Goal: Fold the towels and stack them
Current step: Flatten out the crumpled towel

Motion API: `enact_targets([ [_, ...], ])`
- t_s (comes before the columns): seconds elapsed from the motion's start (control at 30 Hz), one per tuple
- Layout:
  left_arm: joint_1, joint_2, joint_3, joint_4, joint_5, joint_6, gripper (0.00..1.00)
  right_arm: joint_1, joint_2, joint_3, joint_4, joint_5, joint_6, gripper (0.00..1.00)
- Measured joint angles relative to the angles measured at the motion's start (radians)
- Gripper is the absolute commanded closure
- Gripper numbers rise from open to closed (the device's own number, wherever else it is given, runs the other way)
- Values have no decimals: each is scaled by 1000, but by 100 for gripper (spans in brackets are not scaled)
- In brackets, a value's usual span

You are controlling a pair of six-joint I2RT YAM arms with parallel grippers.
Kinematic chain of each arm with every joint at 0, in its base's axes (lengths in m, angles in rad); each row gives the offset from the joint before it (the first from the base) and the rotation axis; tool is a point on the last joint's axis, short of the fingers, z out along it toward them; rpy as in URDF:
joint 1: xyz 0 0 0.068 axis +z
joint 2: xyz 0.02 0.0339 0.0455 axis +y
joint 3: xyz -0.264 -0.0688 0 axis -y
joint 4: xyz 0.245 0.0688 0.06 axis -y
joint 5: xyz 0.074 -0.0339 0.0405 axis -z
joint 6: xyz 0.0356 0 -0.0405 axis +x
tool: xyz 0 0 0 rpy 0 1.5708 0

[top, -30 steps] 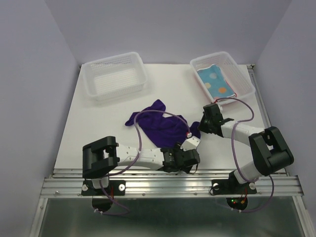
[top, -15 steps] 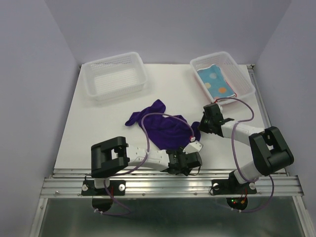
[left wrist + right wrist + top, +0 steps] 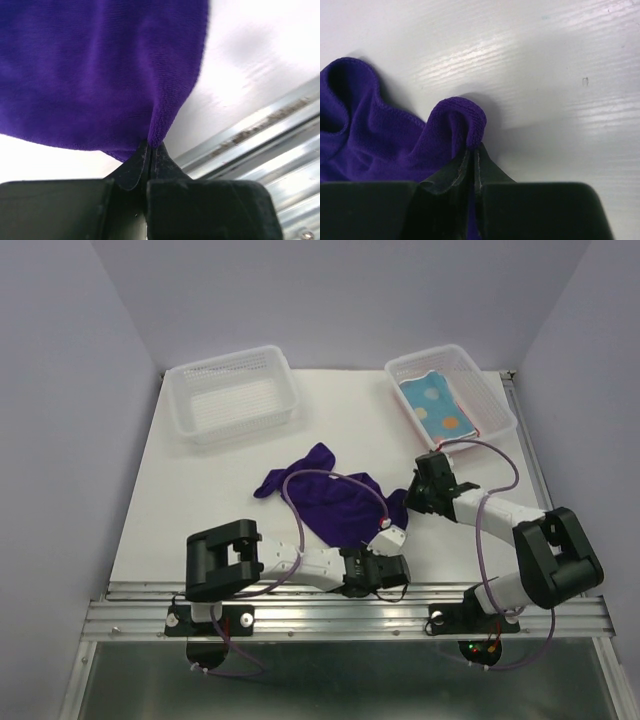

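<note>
At the far left stands a white basket [image 3: 232,392] of stiff, perforated plastic, with no towel visible in it. Near the middle of the white surface [image 3: 190,510] lies the dark purple towel [image 3: 335,502], a crumpled, irregular heap with one lobe pointing far-left. It is not yet spread or folded.

The left tool [image 3: 150,152] is at the towel's near edge, close to the metal rail [image 3: 300,602]. Its black jaws are pressed together on a pinch of purple hem. Its wrist view shows a short, velvety pile draping in soft folds.

To the right, the right tool [image 3: 472,150] is clamped on a small rolled loop of the towel's right edge, where a stitched hem shows. The surface beneath is glossy with faint ridged streaks.

At the far right a second perforated basket [image 3: 500,412] holds a light blue towel [image 3: 437,403] with orange and white spots, lying flat. A thin red-pink line along the blue towel's right side may be another cloth beneath it, though that is too slight to confirm.

By my reading, at least one towel is already put away and the purple one is at the start of its turn. It is gripped at two points, and it probably needs pulling taut and flat, then folding and stacking.
</note>
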State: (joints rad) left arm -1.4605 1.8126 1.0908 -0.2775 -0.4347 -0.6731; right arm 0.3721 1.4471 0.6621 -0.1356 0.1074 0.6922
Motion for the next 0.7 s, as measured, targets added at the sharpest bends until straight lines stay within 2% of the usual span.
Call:
enact_targets([
  [0.2,-3,-128,-11,-105,-171,-76,100,0,-189,-23,-58,-34,-18,98],
  [0.43,26,-460,17,-116,-409,-66,100,0,-443,31,-170,-71,-45,99],
  [0.57,40,-616,64,-24,-491,81,100,0,-504,191,-221,-87,-69,99],
  [0.7,40,-759,104,106,-465,263,100,0,-539,365,-233,-126,-94,99],
])
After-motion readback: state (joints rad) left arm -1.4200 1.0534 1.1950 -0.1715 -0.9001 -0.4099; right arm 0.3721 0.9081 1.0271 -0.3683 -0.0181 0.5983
